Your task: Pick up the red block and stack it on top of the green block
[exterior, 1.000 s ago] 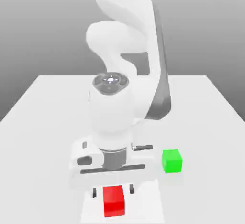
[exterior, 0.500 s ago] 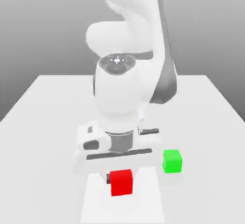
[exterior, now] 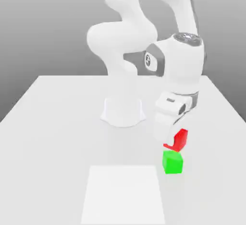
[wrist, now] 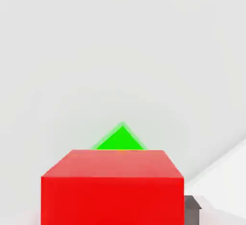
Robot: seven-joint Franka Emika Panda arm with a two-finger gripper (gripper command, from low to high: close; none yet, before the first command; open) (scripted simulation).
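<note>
My gripper (exterior: 177,142) is shut on the red block (exterior: 179,139) and holds it in the air on the exterior view's right. The red block hangs tilted just above the green block (exterior: 172,162), which rests on the white table (exterior: 57,137). A thin gap separates the two blocks in the exterior view. In the hand view the red block (wrist: 113,185) sits large in front, and a corner of the green block (wrist: 120,140) peeks out from behind it. One dark fingertip (wrist: 191,205) shows beside the red block.
The arm's white base (exterior: 123,111) stands at the middle back of the table. A brighter white square patch (exterior: 122,195) lies on the table near the front, just to the exterior view's left of the green block.
The gripper closed on the red block at the front patch, lifted it and swung it to the exterior view's right, above the green block. The green block has not moved.
</note>
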